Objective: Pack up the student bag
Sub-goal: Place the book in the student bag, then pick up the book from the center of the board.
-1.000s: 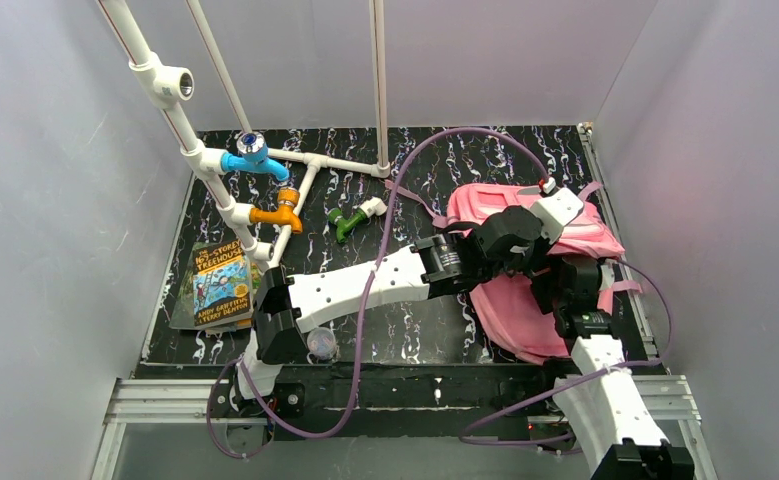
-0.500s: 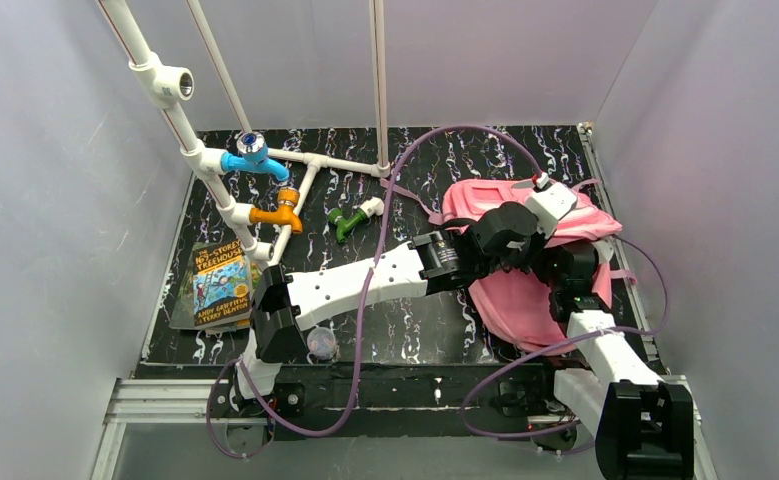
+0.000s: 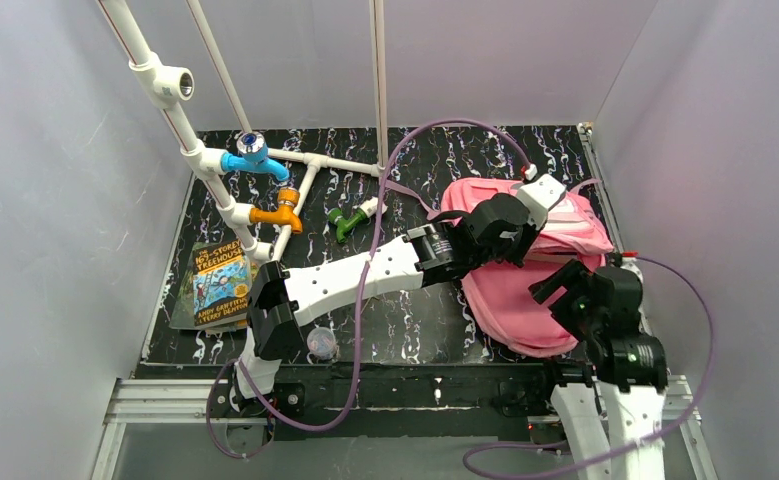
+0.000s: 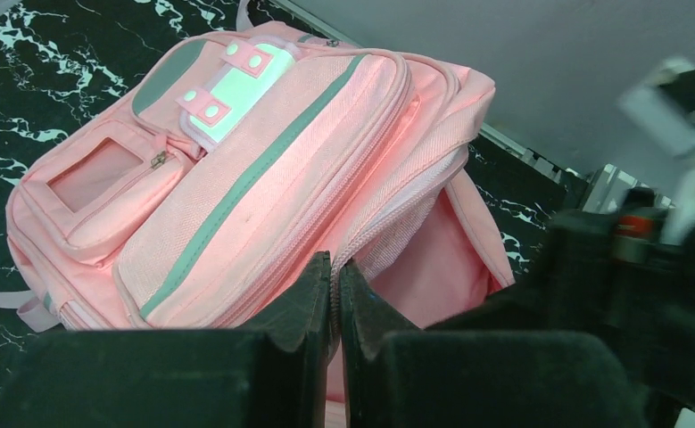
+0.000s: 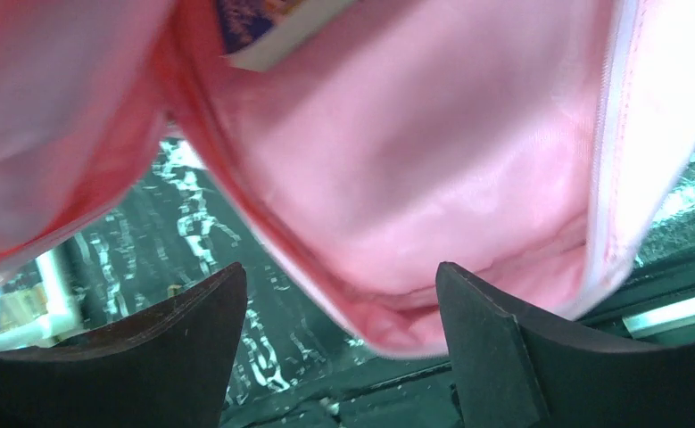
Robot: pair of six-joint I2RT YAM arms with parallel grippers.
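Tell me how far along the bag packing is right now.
Done: a book corner shows inside the open student bag, so one item seems packed. In hand: the left gripper is shut, seemingly pinching the bag's zip edge, while the right gripper hangs open and empty at the opening. Left: the Treehouse book lies on the table; the bag is unzipped.

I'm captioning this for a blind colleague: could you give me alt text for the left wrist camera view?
The left gripper, shut, pinches the open zip edge of a pink backpack lying front up on a black marbled table. Its grey trim and front pockets face the camera.
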